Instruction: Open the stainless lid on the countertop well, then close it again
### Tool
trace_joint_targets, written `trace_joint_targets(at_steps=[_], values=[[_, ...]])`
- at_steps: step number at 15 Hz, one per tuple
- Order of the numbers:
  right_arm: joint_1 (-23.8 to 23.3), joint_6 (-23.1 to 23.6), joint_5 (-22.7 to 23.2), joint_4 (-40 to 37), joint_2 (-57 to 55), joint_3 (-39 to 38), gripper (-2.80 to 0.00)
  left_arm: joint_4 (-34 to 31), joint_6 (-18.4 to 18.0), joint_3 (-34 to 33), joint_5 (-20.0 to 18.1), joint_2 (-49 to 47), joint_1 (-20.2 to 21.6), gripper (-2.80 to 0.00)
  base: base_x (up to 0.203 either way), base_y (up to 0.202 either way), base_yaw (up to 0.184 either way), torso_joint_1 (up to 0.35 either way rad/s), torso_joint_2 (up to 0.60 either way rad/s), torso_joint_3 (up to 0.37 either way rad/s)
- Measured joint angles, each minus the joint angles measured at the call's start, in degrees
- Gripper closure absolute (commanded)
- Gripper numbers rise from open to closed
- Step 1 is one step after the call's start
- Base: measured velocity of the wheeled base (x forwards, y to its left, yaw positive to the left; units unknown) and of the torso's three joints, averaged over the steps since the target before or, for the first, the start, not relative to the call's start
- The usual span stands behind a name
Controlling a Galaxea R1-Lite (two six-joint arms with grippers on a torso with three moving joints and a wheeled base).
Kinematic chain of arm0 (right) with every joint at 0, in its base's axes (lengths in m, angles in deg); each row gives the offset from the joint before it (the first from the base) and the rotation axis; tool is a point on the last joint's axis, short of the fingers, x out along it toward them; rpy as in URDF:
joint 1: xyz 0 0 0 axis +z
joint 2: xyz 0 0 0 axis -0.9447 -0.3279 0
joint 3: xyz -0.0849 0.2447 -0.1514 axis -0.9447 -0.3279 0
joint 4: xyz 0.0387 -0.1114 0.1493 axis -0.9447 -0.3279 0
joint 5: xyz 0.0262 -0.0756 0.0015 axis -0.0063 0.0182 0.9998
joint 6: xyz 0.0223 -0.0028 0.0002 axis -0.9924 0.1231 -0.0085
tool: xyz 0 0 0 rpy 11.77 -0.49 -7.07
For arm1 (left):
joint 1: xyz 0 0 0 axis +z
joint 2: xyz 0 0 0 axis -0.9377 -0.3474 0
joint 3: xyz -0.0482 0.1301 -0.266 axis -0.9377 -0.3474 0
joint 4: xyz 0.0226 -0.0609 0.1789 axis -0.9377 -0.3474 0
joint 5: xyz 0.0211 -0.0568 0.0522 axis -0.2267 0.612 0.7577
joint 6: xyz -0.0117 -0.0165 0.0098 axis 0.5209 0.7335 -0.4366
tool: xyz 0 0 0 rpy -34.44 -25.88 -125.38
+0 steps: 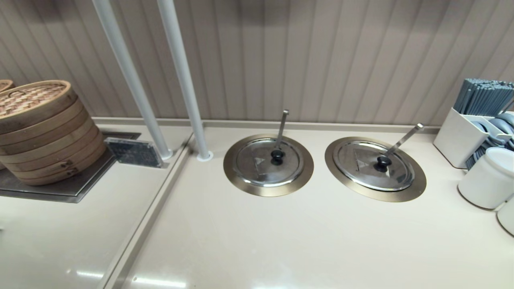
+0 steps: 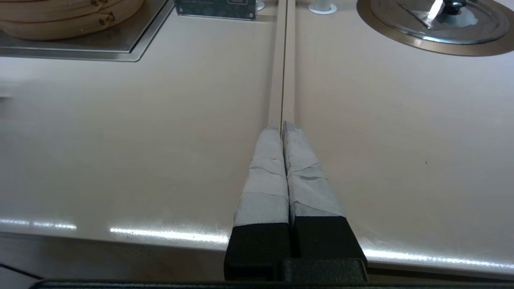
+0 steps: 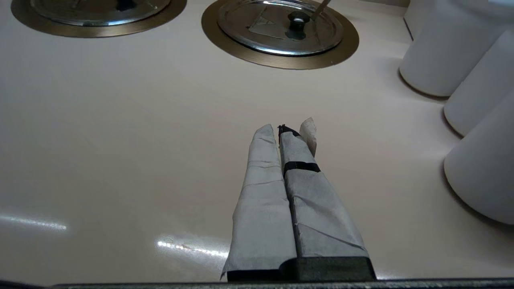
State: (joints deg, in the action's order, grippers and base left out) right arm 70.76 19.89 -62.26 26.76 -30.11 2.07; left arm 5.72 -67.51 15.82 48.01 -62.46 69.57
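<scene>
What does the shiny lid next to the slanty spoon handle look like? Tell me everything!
The stainless lid is round, shiny steel with a black knob in its middle and a faint triangular mark on top. It lies flat and closed in the countertop well, whose wide bronze-toned ring frames it. A ladle handle pokes out slanting beside the knob. Nothing grips the lid; both grippers are away from it.

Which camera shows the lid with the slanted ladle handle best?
The head view: the lid sits whole and shut in its well. The right wrist view shows it whole but flatter. The left wrist view misses it, showing only the twin lid.
</scene>
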Motion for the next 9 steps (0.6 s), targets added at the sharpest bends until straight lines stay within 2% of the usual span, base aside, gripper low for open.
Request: trace_joint_targets(at_steps=[1,4,9], values=[[0.0,0.3,0.2,-0.1,0.0,0.0,0.0,0.0,0.0,0.0,0.0,0.0,0.0,0.0,0.0,0.0,0.0,0.0,0.0,0.0],[0.0,-4.5,0.0,0.2,0.0,-0.1,0.0,0.0,0.0,0.0,0.0,0.0,0.0,0.0,0.0,0.0,0.0,0.0,0.0,0.0],[0.0,-4.6,-0.1,0.2,0.0,-0.1,0.0,0.0,0.0,0.0,0.0,0.0,0.0,0.0,0.0,0.0,0.0,0.0,0.0,0.0]])
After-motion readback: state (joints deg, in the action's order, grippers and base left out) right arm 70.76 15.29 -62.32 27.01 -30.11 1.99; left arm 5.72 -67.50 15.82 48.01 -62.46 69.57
